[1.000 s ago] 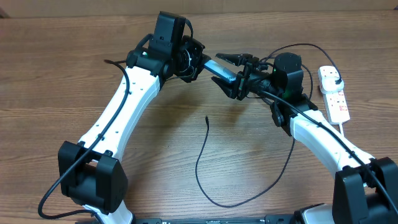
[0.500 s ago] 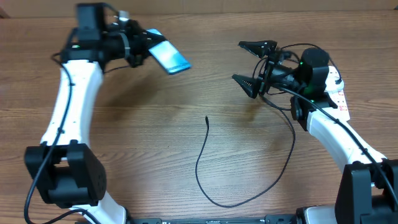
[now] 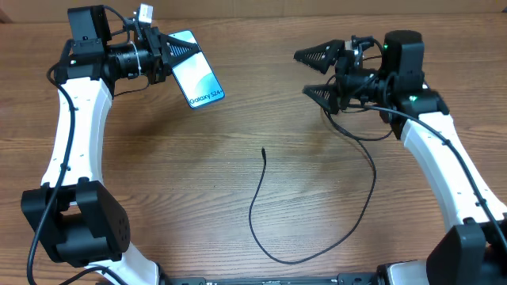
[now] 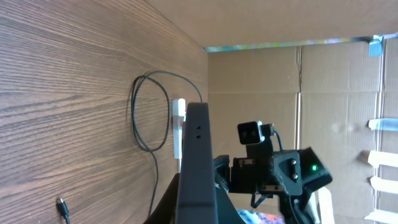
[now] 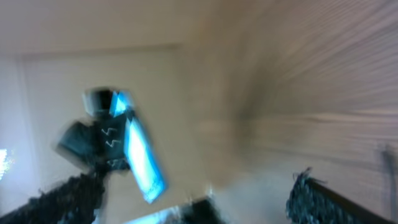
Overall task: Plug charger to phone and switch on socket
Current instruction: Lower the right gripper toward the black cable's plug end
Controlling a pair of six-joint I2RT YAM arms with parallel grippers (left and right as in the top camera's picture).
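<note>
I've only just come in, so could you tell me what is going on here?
The left claw holds the phone by one end, lifted off the table, screen lit. The right claw hangs open and empty. The charger lies loose on the table between the arms, its tip not yet plugged in.

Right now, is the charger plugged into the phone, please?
Unplugged: the charger tip lies on the table, far from the phone in the left pincer.
</note>
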